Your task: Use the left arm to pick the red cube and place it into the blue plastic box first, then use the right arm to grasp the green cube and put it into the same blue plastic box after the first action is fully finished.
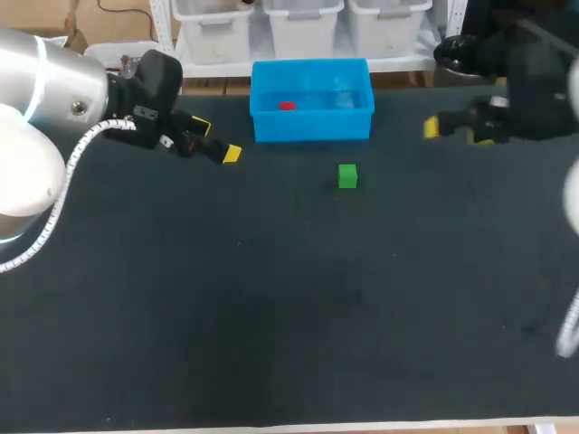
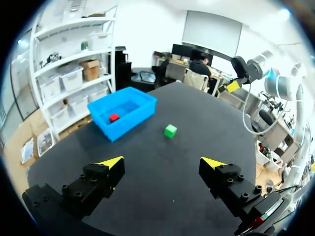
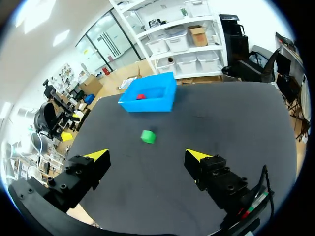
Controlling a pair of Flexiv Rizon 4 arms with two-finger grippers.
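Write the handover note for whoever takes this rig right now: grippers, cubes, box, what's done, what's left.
Left gripper: open, empty.
Right gripper: open, empty.
Small red cube: inside the blue plastic box.
Small green cube: on the black table before the box, apart from both grippers.
Done: red placement.
Left: right arm grasps green cube, puts it in the box.

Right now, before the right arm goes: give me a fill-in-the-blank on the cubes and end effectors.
1. The red cube lies ____ the blue plastic box.
2. The green cube rests on the ____, outside the box.
3. The left end effector and right end effector are both ____, holding nothing.
Missing words: inside; table; open.
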